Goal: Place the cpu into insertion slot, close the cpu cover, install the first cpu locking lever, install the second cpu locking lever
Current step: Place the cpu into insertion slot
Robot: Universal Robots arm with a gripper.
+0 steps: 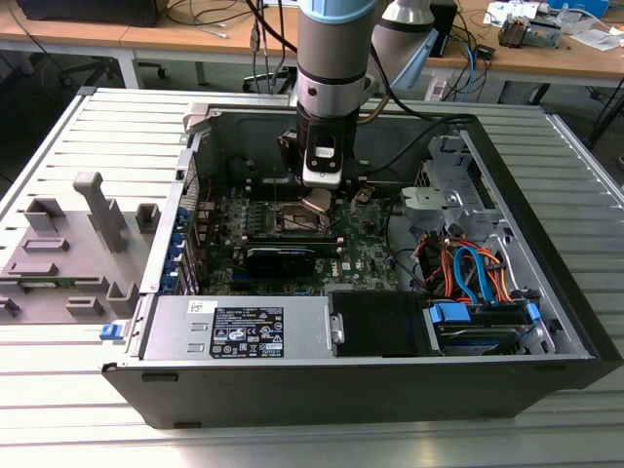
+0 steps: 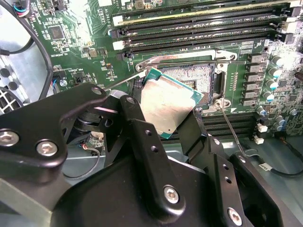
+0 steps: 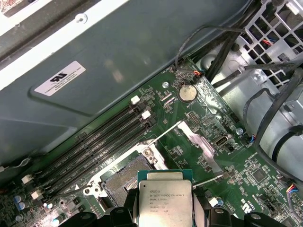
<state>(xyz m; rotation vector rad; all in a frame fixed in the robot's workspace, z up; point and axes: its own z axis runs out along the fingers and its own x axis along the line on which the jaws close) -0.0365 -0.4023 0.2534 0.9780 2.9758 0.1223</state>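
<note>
Gripper (image 2: 166,124) pinches the cpu (image 2: 166,101) by two opposite edges; chip tilted, not yet seated. In the second wrist view the insertion slot (image 2: 201,75) lies open just beyond and below the chip, toward the memory slots (image 2: 199,21), one corner overlapped by it. Arm stands near-vertical, wrist pointing down into the computer case (image 1: 370,390).

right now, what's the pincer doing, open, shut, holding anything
pincer: shut on the cpu, which it holds over the insertion slot, not seated in it.
</note>
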